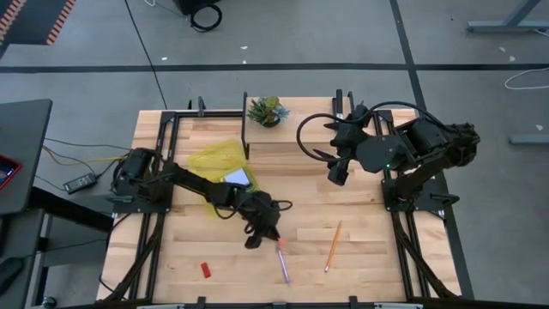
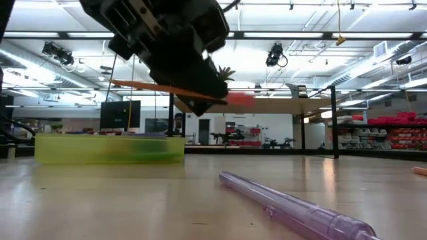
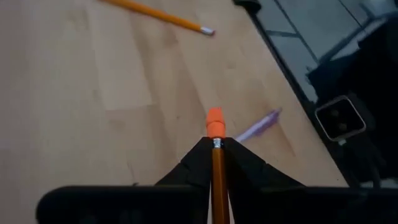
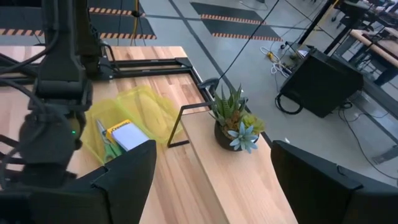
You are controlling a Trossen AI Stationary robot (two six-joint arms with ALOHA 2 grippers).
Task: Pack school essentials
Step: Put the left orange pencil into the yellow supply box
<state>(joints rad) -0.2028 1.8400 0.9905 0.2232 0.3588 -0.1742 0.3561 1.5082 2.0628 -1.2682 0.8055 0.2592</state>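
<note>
Overall light: we found the scene bright and even, lit from overhead.
Source: we saw rows of ceiling lamps [image 2: 57, 53] in the low view.
Shadows: we saw only soft, faint ones on the table [image 1: 360, 249].
Blur: we saw the left gripper [image 2: 200, 93] and its pencil [image 2: 173, 90] smeared, close to the lens.
Focus: we saw the pouch [image 2: 110, 148] soft and the pen [image 2: 293, 203] fairly crisp.
Wrist views: we saw the near fingers [image 4: 323, 180] dark and soft.

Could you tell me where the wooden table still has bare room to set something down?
Bare wood lies between the small red eraser and the left gripper, which is shut on an orange pencil, and right of the second orange pencil. It is crowded around the translucent yellow-green pouch, and the purple pen lies just below the gripper.
</note>
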